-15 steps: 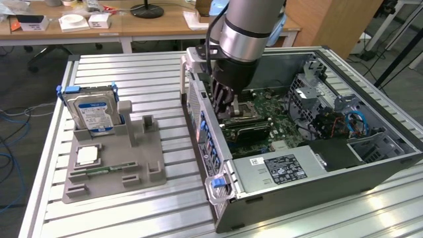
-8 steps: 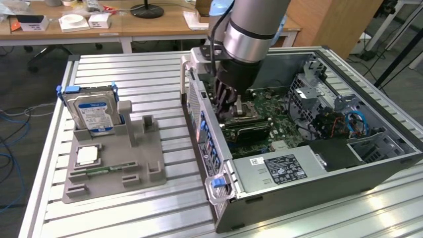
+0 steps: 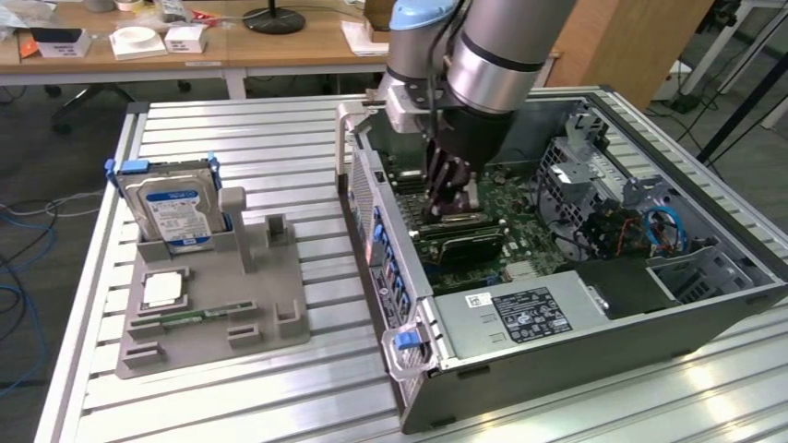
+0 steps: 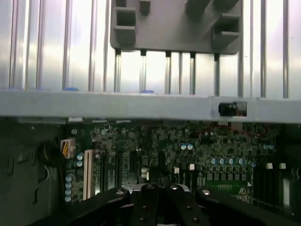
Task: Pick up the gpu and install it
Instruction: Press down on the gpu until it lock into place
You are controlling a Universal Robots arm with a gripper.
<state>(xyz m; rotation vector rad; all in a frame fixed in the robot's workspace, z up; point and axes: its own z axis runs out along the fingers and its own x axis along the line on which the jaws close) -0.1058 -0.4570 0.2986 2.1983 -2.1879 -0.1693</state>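
Exterior view showed the gripper low inside the open metal computer case, over the green motherboard; its fingers were together.

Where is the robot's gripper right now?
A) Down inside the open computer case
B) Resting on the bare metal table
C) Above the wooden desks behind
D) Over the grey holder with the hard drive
A: the gripper reaches down inside the open computer case, just above its green motherboard.
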